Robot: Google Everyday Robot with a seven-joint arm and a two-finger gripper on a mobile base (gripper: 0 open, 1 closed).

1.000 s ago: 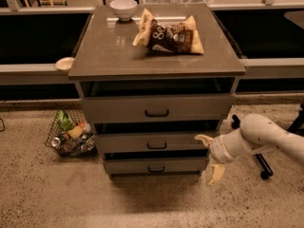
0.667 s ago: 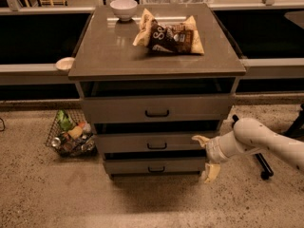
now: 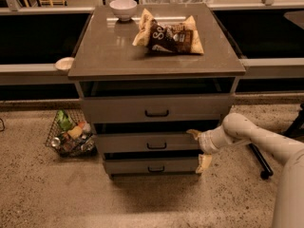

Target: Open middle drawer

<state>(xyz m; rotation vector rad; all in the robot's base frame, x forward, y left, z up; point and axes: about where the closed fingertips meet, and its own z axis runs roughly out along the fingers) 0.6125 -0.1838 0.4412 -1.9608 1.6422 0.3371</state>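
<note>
The claw sits at the right end of the middle drawer — fingers spread wide, one high, one low — gripping nothing visible.

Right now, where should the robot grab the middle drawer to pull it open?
Probably the small black bar handle in the centre of the middle drawer front. The bar lies level, so coming straight from the front with one of the fingers above it and one below should suit. The gripper sits open at the drawer's right end, away from the handle.
</note>
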